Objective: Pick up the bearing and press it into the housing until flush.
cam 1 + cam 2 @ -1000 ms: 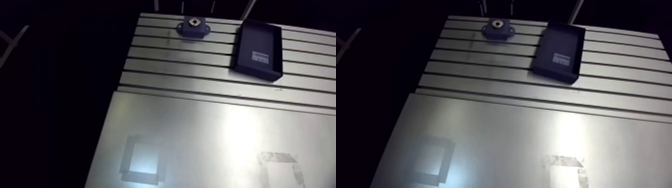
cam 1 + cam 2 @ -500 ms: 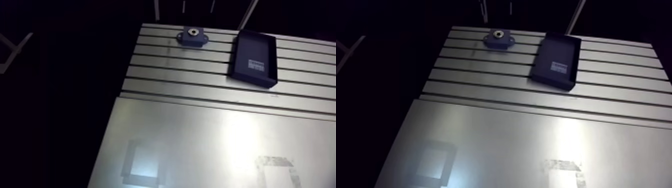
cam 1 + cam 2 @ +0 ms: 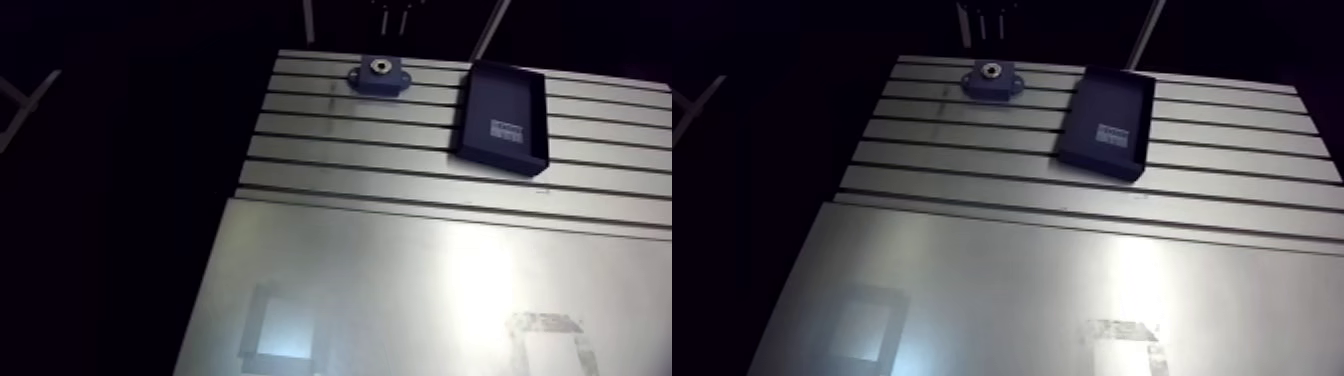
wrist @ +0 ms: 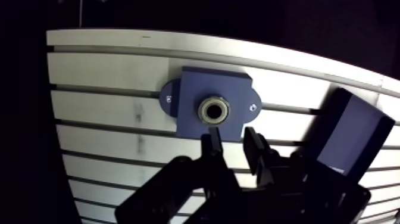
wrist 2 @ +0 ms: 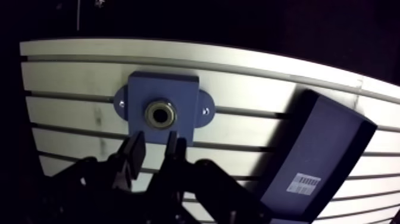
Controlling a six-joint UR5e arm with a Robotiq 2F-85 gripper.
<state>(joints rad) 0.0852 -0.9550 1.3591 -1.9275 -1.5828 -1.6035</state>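
Resting on the slotted table [image 4: 107,71], blue housing [image 4: 190,89] with the metal bearing [image 4: 214,110] seated in its bore. Just short of it, gripper [image 4: 233,140] released, fingers slightly apart, grasping nothing. Right of the housing in the arm view, dark tray [image 3: 505,92] with a white label [image 3: 508,129], print too small to read.

1. Housing [image 3: 378,77]: one, blue, by the worktop's [image 3: 400,250] far edge.
2. Bearing [image 4: 213,111]: one, a metal ring in the housing's bore.
3. Tray [image 3: 500,95]: one, dark, with one white label [image 3: 508,130] inside.
4. Square outlines on the smooth plate by the near edge: two [image 3: 278,330] [image 3: 550,340].
5. End effector [image 4: 232,137]: one, with two fingers [image 4: 211,140].
6. Worktop: one.
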